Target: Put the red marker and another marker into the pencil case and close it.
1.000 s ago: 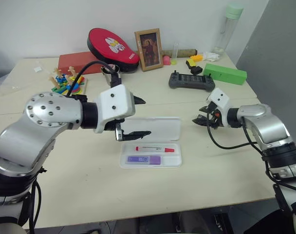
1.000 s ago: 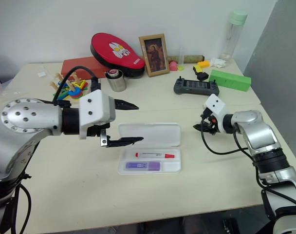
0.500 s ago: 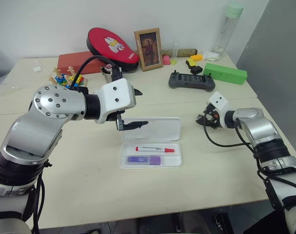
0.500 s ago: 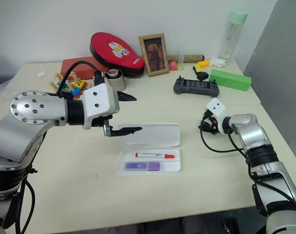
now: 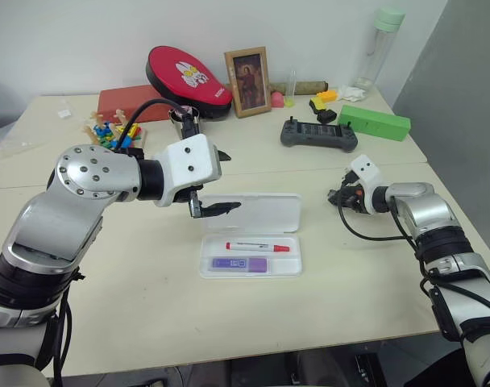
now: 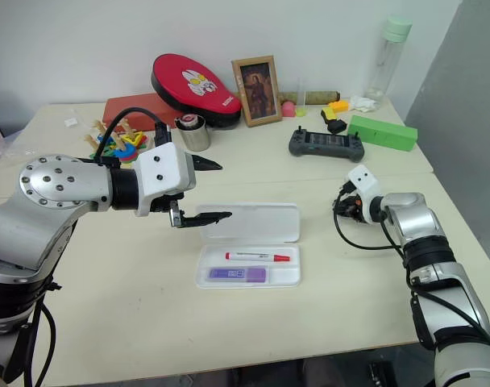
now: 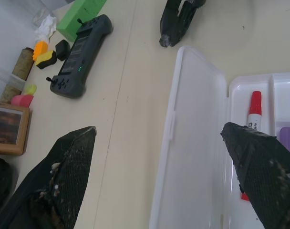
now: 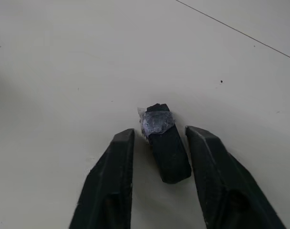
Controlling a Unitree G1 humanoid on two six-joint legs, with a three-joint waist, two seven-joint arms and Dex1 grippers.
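Both pens were in: the thin white red-capped marker (image 5: pixel 256 247) and the stubby purple highlighter (image 5: pixel 238 264) lay side by side in the tray of the flat white plastic pencil case (image 5: pixel 249 268), lid (image 5: pixel 257 213) flat open on the desk (image 5: pixel 148 314). Only closing was left. Your left end effector (image 5: pixel 217 182) was spread wide, empty, over the lid's left end; next you'd need a finger under its far edge to swing it over. The right end effector (image 6: pixel 342 208) was narrowly parted, gripping nothing, low over a small black piece on the desk beside the case.

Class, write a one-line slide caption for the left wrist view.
Open left gripper hovers over the pencil case lid; red marker lies inside.
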